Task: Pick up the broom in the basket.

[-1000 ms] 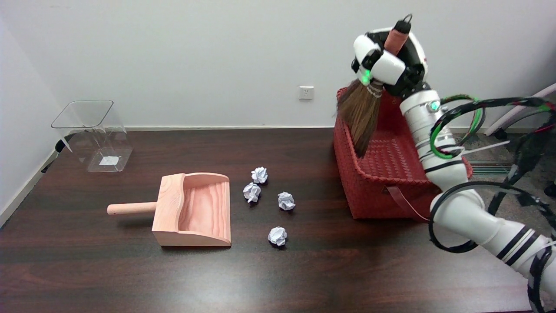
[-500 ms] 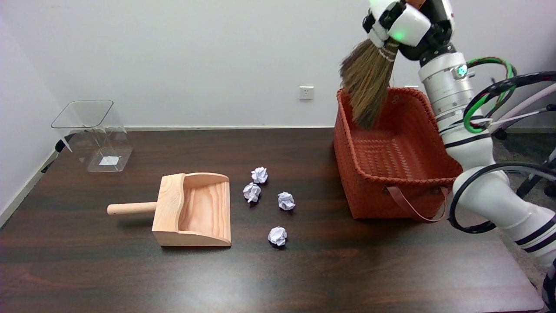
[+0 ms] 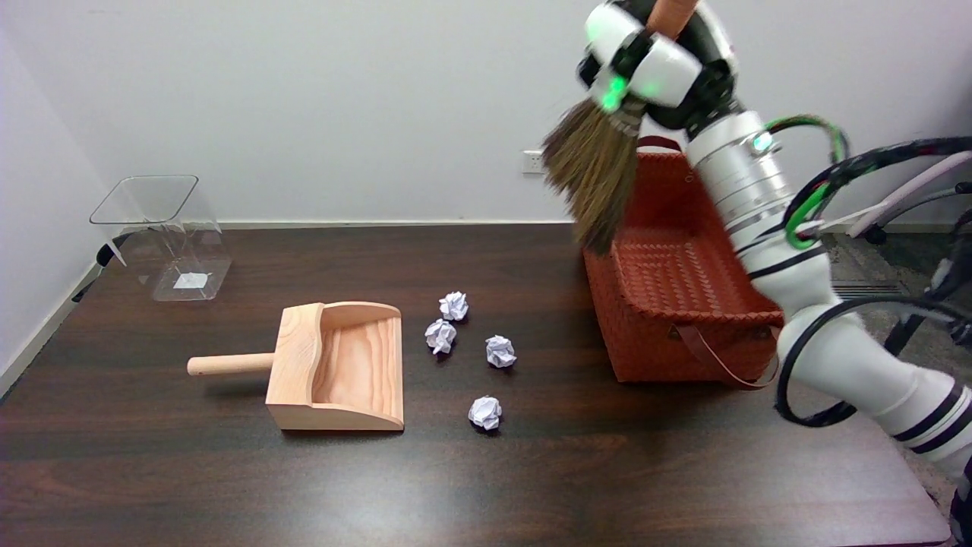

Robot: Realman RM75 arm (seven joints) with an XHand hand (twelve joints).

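My right hand (image 3: 653, 64) is high in the air at the top right, gripping the reddish handle of a small straw broom (image 3: 594, 173). The brown bristles hang down and to the left, their tips over the left rim of the red woven basket (image 3: 680, 304). The broom is clear of the basket's floor. The basket stands on the right side of the dark table, and my white arm crosses over its right wall. The top of the handle runs out of the picture.
A wooden dustpan (image 3: 334, 366) lies left of centre, handle pointing left. Several crumpled paper balls (image 3: 501, 351) lie between it and the basket. A clear plastic bin (image 3: 163, 235) stands at the far left. A leather strap (image 3: 721, 363) hangs on the basket's front.
The hand has lifted the broom up out of the basket, then carried it left, so the bristles now hang over the basket's left rim. The arm has swung left with it.
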